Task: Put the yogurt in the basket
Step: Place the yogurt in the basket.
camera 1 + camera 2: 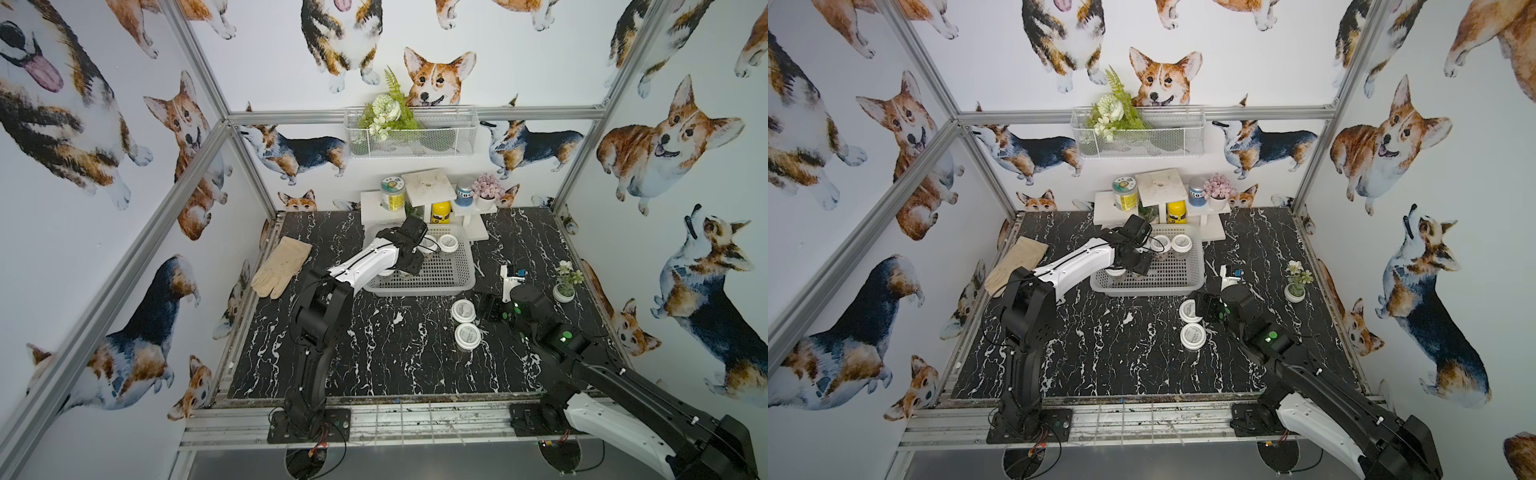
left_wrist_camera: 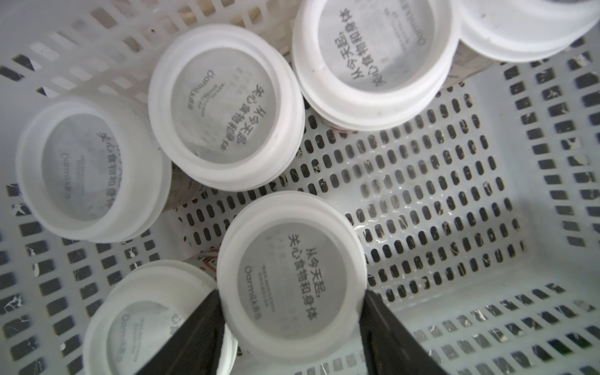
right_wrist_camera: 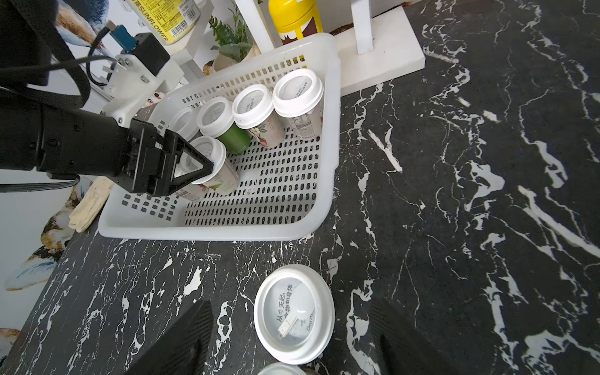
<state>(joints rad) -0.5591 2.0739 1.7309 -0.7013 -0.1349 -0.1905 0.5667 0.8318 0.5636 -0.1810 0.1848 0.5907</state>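
Note:
The white lattice basket holds several yogurt cups with white printed lids. My left gripper reaches down into the basket. Its two dark fingers press both sides of one yogurt cup's lid, low in the basket beside another cup. Two more yogurt cups stand on the black marble table in front of the basket. My right gripper hangs open over the farther one, its fingers wide of the lid.
A beige glove lies left of the basket. A small potted plant stands to the right. Behind the basket a white stand carries a jar and a yellow bottle. A wire-mesh basket hangs on the wall.

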